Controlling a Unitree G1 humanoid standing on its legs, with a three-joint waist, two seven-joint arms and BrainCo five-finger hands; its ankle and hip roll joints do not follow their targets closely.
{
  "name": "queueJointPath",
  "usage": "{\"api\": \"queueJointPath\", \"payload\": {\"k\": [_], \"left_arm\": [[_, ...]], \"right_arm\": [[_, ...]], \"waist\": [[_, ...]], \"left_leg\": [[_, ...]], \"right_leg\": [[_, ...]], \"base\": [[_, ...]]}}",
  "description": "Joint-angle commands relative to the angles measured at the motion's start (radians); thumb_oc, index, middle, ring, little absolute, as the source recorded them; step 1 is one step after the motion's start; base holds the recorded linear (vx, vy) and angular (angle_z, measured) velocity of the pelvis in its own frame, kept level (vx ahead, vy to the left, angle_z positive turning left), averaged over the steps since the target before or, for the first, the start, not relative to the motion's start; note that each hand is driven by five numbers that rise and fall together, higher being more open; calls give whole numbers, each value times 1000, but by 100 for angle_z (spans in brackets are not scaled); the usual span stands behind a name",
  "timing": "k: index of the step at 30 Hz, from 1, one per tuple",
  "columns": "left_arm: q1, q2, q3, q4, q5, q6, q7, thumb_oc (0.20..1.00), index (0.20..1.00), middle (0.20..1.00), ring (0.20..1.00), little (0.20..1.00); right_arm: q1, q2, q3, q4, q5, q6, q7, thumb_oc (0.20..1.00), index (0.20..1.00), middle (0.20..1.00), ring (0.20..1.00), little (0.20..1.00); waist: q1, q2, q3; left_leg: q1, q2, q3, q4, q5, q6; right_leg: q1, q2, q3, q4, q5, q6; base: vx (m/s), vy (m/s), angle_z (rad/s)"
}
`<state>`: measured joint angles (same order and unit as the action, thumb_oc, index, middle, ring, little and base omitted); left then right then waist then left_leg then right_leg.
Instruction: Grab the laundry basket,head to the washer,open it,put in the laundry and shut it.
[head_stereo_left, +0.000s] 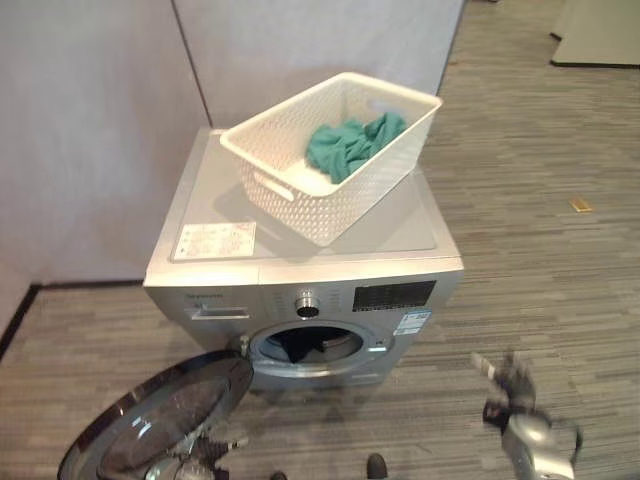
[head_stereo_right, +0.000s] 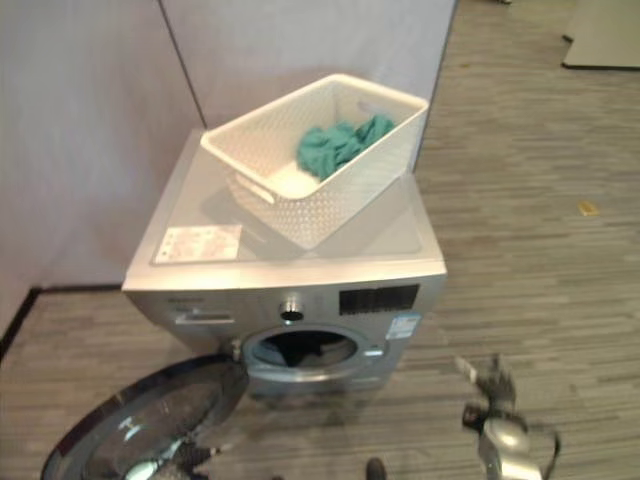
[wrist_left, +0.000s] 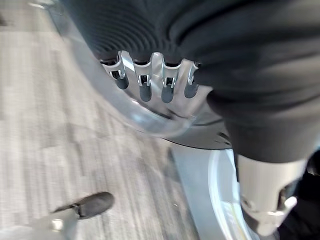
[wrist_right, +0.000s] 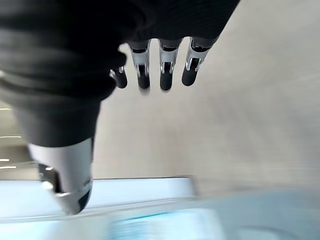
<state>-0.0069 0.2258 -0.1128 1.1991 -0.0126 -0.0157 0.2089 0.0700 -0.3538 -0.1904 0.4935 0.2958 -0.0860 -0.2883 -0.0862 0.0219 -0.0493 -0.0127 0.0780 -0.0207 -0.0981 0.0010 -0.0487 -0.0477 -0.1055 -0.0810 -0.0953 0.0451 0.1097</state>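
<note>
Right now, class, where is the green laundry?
The green laundry lies inside the white basket, toward its far end, and the basket sits on top of the washer, whose door hangs open below.

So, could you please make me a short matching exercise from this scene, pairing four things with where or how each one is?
Things:
1. laundry basket
2. green cloth
3. washer door
4. dark laundry

Places or states:
A. swung open
B. inside the drum
C. on top of the washer
D. lying in the basket

Pairs: 1-C, 2-D, 3-A, 4-B
</note>
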Motion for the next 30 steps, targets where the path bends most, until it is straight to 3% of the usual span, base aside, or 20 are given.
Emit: {"api": "queueJointPath", "payload": {"k": [1,5,13,19,21,22,23,24,26,28,29,30], "left_arm": [[-56,18,11,78,-12,-25,3,1000,1000,1000,1000,1000],[-57,0,-12,78,40,-24,10,1000,1000,1000,1000,1000],[-61,1,-56,51,103,-30,26,1000,1000,1000,1000,1000],[-46,31,-98,46,163,-43,13,1000,1000,1000,1000,1000],[-46,33,-104,47,167,-45,9,1000,1000,1000,1000,1000],[-44,46,-117,48,176,-48,4,1000,1000,1000,1000,1000],[-45,43,-114,48,176,-48,4,1000,1000,1000,1000,1000],[-37,54,-133,51,176,-55,-3,1000,1000,1000,1000,1000],[-33,64,-153,60,168,-60,-17,1000,1000,1000,1000,1000],[-36,78,-163,71,153,-63,-29,1000,1000,1000,1000,1000],[-37,73,-158,72,152,-63,-30,1000,1000,1000,1000,1000],[-36,88,-168,82,128,-64,-42,1000,1000,1000,1000,1000]], "right_arm": [[-27,-32,-108,30,-39,-56,-147,1000,1000,1000,1000,1000],[-24,-67,-171,-189,-207,-50,-256,1000,1000,1000,1000,1000],[-124,-146,-209,-509,-413,-51,-333,1000,1000,1000,1000,1000],[-308,-399,-194,-598,-523,-36,-316,1000,1000,1000,1000,1000],[-354,-435,-163,-594,-537,-30,-307,1000,1000,1000,1000,1000],[-429,-514,-104,-574,-582,-8,-277,1000,1000,1000,1000,1000],[-441,-519,-95,-565,-582,-8,-278,1000,1000,1000,1000,1000],[-534,-616,-21,-494,-596,15,-247,1000,1000,1000,1000,1000],[-687,-703,117,-378,-568,30,-183,1000,1000,1000,1000,1000],[-871,-767,293,-247,-504,24,-95,1000,1000,1000,1000,1000],[-898,-769,319,-233,-500,20,-96,1000,1000,1000,1000,1000],[-1059,-785,465,-101,-413,27,-11,1000,1000,1000,1000,1000]], "waist": [[-3,-36,31],[-3,-29,18],[24,-37,16],[70,-66,16],[75,-69,18],[96,-85,21],[93,-82,22],[112,-99,23],[129,-119,27],[137,-135,33],[132,-130,34],[141,-147,36]], "left_leg": [[13,-11,-15,11,-76,10],[-3,-16,-36,11,-74,13],[-7,-18,-57,11,-72,15],[-15,-18,-73,11,-68,14],[-17,-18,-76,11,-66,13],[-22,-18,-85,11,-62,11],[-23,-19,-85,11,-62,11],[-29,-18,-94,11,-57,9],[-35,-17,-99,11,-50,5],[-40,-17,-102,11,-43,1],[-41,-17,-101,11,-42,1],[-48,-15,-106,11,-36,-3]], "right_leg": [[23,-44,-29,12,-27,50],[21,-47,-34,13,-33,46],[29,-46,-47,10,-42,41],[38,-46,-64,8,-45,41],[37,-45,-67,8,-45,41],[37,-45,-76,8,-45,41],[36,-45,-76,8,-45,41],[37,-45,-87,8,-46,40],[38,-45,-93,8,-45,38],[35,-44,-98,8,-42,37],[35,-45,-98,8,-43,37],[33,-43,-105,8,-41,35]], "base": [[-5,12,4],[5,3,2],[12,-8,12],[3,-6,6],[-12,-12,6],[-10,-12,5],[-20,-30,7],[-17,-24,11],[-30,-22,8],[-25,-7,9],[-25,-11,11],[-25,-12,13]]}}
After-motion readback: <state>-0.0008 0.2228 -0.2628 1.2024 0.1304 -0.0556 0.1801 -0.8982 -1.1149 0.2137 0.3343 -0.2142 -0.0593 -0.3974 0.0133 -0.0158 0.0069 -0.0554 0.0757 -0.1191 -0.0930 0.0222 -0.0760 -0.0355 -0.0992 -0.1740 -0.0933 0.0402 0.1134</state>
